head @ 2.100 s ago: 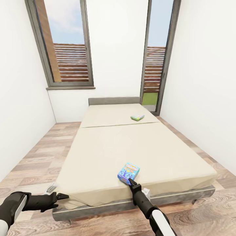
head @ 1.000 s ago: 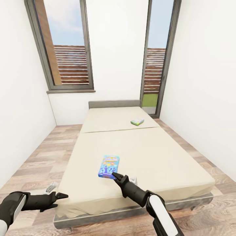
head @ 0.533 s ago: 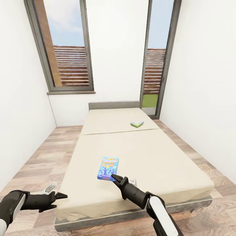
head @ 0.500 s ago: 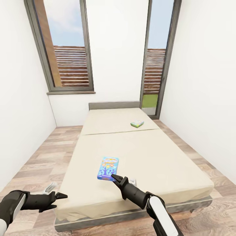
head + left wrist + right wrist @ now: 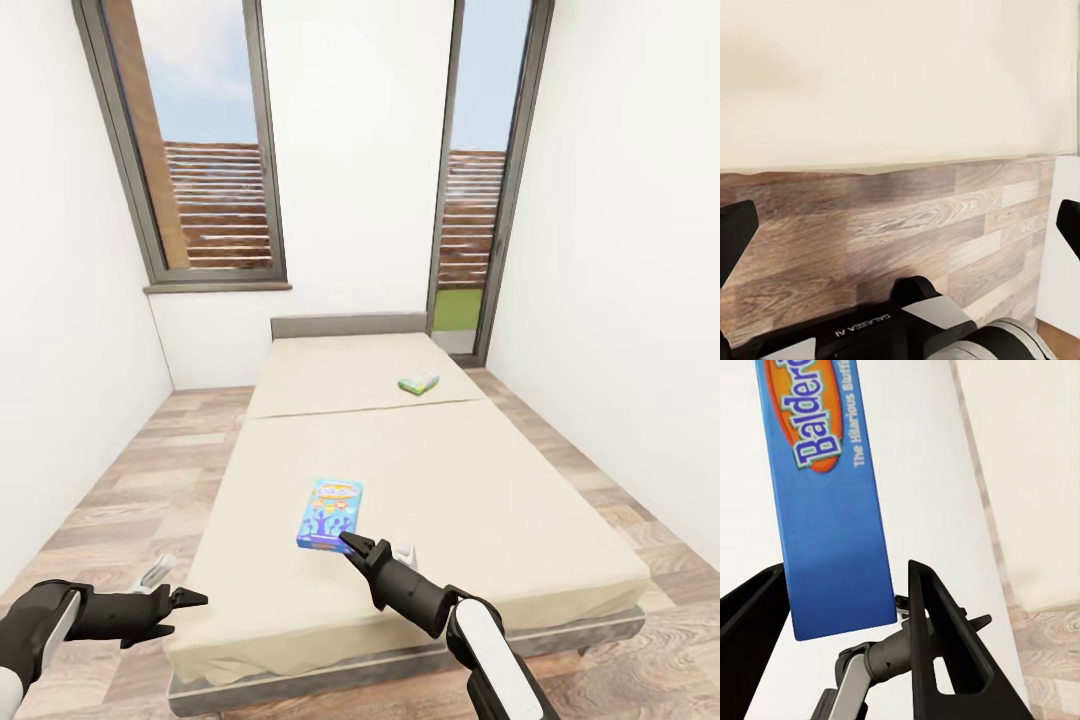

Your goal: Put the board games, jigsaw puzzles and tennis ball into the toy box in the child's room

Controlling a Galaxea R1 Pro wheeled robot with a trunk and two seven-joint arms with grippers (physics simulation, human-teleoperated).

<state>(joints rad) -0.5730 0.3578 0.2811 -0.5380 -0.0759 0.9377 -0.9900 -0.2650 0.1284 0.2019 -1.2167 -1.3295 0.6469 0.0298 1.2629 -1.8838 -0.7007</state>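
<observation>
Head view: bed (image 5: 480,470), wide beige mattress on a grey padded frame, runs from the near foreground back to a white wall between two tall windows (image 5: 200,150); wood-plank floor (image 5: 110,480) either side.

Two board games, one on the mattress, one held above it. Near one, the blue board game (image 5: 331,514), a flat rectangular box with an orange patch at its far end, is held by the right gripper above the foot of the bed, left of centre. Far one, a small green-white board game (image 5: 419,382), lies flat near the head end, right of centre, well apart from the first; its print too small to read.

Right gripper (image 5: 352,545) reaches in from the lower right, black fingertips at the blue box's near end.

Right wrist view adds what the head view lacks: the blue board game (image 5: 825,495) is held between the two black fingers (image 5: 937,630). Lettering on the orange oval reads "Balder…", cut off at the frame edge, with "The Hilarious Bluff…" in small white type beside it.

Left gripper (image 5: 192,599) hovers low off the bed's near left corner, holding nothing. Left wrist view: the fingertips (image 5: 735,232) sit wide apart at the frame edges, mattress edge (image 5: 900,82) and floor planks (image 5: 892,232) between them
</observation>
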